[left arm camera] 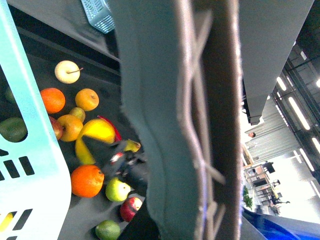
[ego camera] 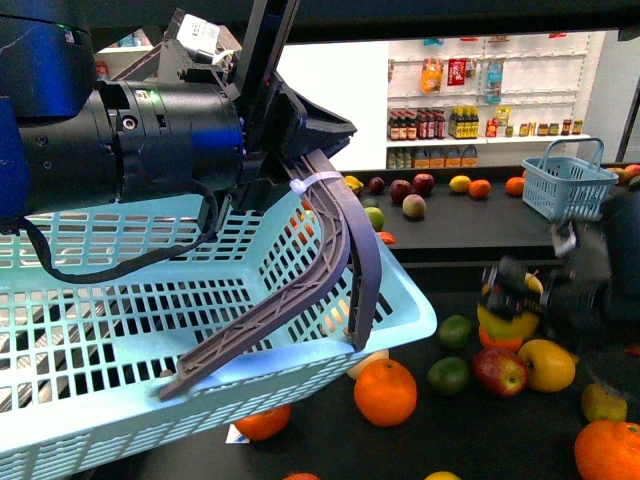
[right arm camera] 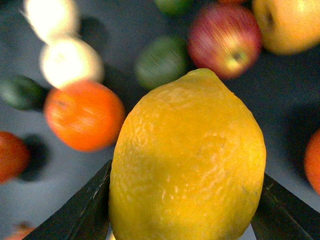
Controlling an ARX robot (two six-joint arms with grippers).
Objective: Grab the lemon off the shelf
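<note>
In the front view we see a matt-black shelf (ego camera: pixel 500 432) strewn with loose fruit: an orange (ego camera: pixel 385 392), two limes (ego camera: pixel 455 330), a red apple (ego camera: pixel 499 371) and a yellow apple (ego camera: pixel 547 364). Behind it a second black level carries more fruit and a small blue basket (ego camera: pixel 568 180). Far back stand white store racks (ego camera: pixel 440 124) with bottles. The left fingers (ego camera: pixel 315 130) are closed about the grey handle (ego camera: pixel 335 270) of a big pale-blue basket (ego camera: pixel 150 300), which hangs over the near left part of the shelf. To the right, the right fingers (ego camera: pixel 515 285) show only as a dark blur. The lemon (ego camera: pixel 503 324) is a yellow patch just under them, above the apples.

In the left wrist view the handle (left arm camera: pixel 200 125) fills the middle, too close for us to make out the left fingers themselves. Beside the pale-blue basket (left arm camera: pixel 30 150) we see the shelf (left arm camera: pixel 30 62) and its fruit. The right fingers (left arm camera: pixel 125 167) are dark and blurred there, with the lemon (left arm camera: pixel 97 131) a yellow smear against them. Past the handle lies a bright hall with strip lights.

In the right wrist view the lemon (right arm camera: pixel 187 160) fills the centre. The right fingers (right arm camera: pixel 82 212) press its two sides, spread only as wide as the fruit. It is clear of the shelf (right arm camera: pixel 287 100), where an orange (right arm camera: pixel 85 117), a lime (right arm camera: pixel 162 60) and a red apple (right arm camera: pixel 227 42) lie blurred beneath.
</note>
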